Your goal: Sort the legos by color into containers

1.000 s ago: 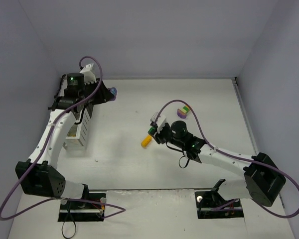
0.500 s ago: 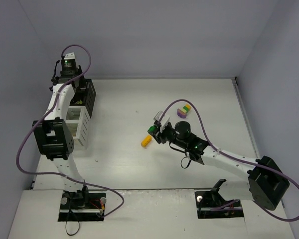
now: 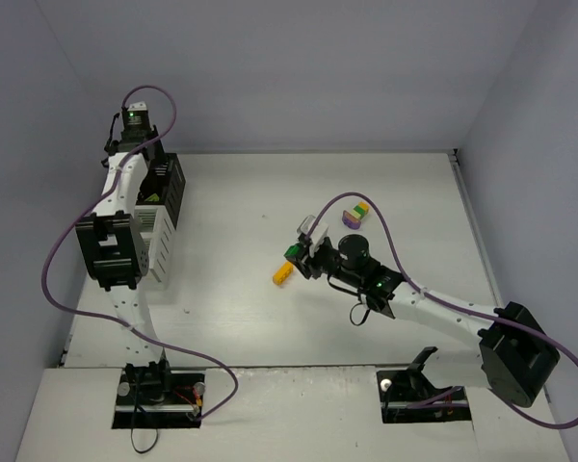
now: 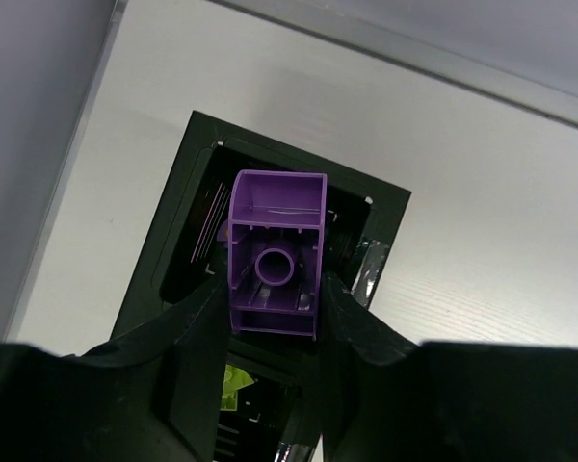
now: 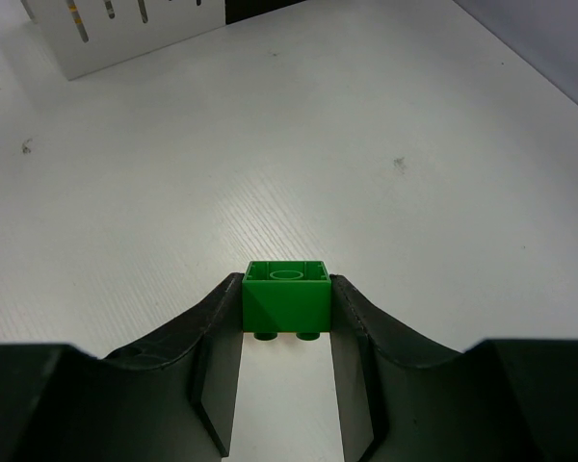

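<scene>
Above the black bin (image 4: 299,159), left hand (image 4: 275,294) grips purple brick (image 4: 275,255); right hand (image 5: 287,313) grips green brick (image 5: 287,294).

bin row (image 3: 159,252) far left; stacked bricks (image 3: 354,214) right-behind lone brick (image 3: 283,273).

arms (image 3: 443,306): white links, black joints | cables (image 3: 46,279): purple | fingers (image 5: 212,375): black, tapered | status lights (image 3: 132,117): green

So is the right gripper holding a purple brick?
No, the right gripper is shut on a green brick.
</scene>
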